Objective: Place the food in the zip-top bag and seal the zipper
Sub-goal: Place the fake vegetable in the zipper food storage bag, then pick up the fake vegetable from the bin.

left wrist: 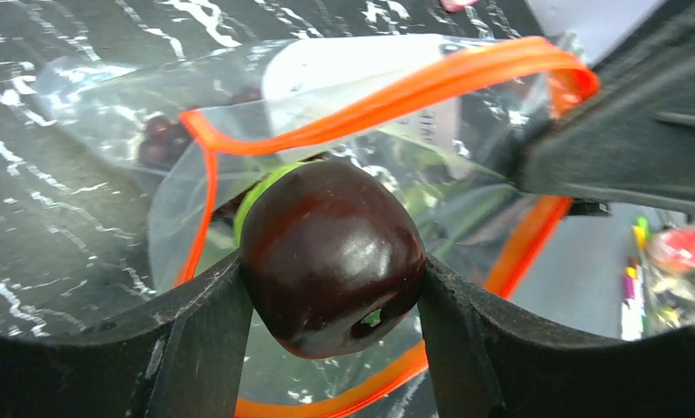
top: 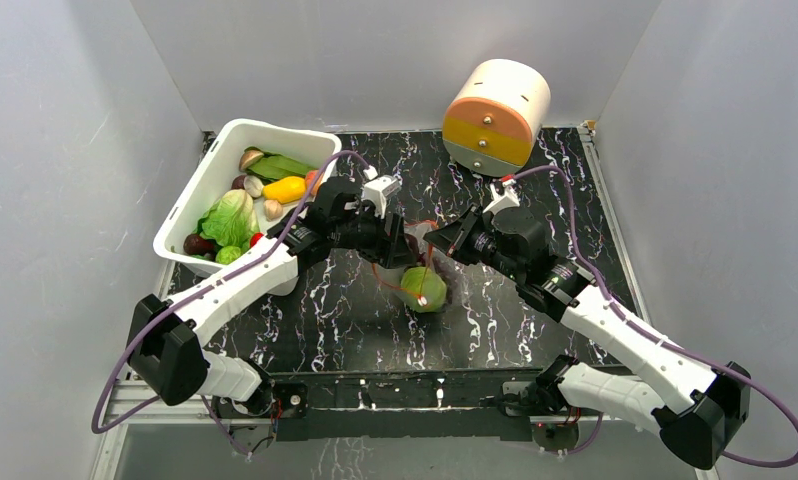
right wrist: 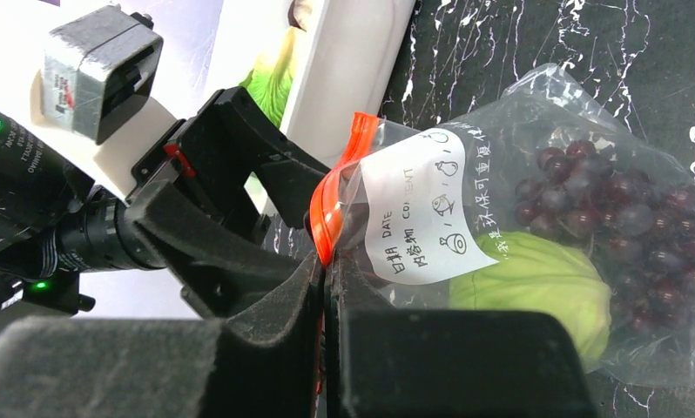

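Observation:
My left gripper [left wrist: 334, 300] is shut on a dark round fruit [left wrist: 331, 252] and holds it right at the open mouth of the clear zip-top bag [left wrist: 344, 113]. The orange-red zipper [left wrist: 431, 87] rings the mouth. My right gripper [right wrist: 327, 287] is shut on the zipper strip [right wrist: 335, 205] and holds the mouth up. Inside the bag lie a purple grape bunch [right wrist: 623, 218] and a round green cabbage [right wrist: 536, 283]. In the top view both grippers meet at mid-table, the left [top: 400, 243] and the right [top: 437, 240], with the cabbage [top: 424, 289] in the bag below them.
A white plastic bin [top: 207, 185] at the back left holds several more toy vegetables. An orange and cream drawer box [top: 495, 115] stands at the back right. Grey walls enclose the black marbled table [top: 355, 320].

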Tool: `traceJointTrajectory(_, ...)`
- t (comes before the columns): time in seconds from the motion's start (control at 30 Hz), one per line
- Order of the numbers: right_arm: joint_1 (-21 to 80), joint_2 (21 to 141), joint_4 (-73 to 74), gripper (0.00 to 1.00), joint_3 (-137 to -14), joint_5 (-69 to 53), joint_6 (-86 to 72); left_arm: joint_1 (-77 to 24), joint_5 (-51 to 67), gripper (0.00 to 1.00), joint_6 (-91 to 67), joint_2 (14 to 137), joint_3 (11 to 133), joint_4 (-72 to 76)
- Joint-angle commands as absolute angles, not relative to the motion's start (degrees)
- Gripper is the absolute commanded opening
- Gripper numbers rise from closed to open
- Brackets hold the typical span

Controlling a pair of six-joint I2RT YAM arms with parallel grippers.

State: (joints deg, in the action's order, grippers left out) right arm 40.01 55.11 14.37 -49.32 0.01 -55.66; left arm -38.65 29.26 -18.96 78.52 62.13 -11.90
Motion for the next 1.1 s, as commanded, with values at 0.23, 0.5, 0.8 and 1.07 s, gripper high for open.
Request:
traceJointTrajectory(0.23, 39.9, 51.7, 6.2, 0.00, -50.0, -2.8, -57.8, -38.9, 18.3, 0.50, -13.6, 76.7, 62.9, -14.9)
traceJointTrajectory(0.5, 39.9, 51.5, 4.7, 0.00, -50.7, -3.6, -56.7, -38.9, 17.3, 0.74, -13.4, 77.2, 66.7, -18.6)
traceJointTrajectory(0.8, 39.9, 50.5, 4.8, 0.00, -49.0, -3.1, -57.1, -39.0, 17.6, 0.83, -14.8, 74.4, 66.5, -18.7)
traceJointTrajectory(1.07, 39.9, 50.1, 7.9, 0.00, -49.6, -0.6, -55.5, -38.9, 11.4, 0.82, -16.8, 73.4, 74.0, -25.4)
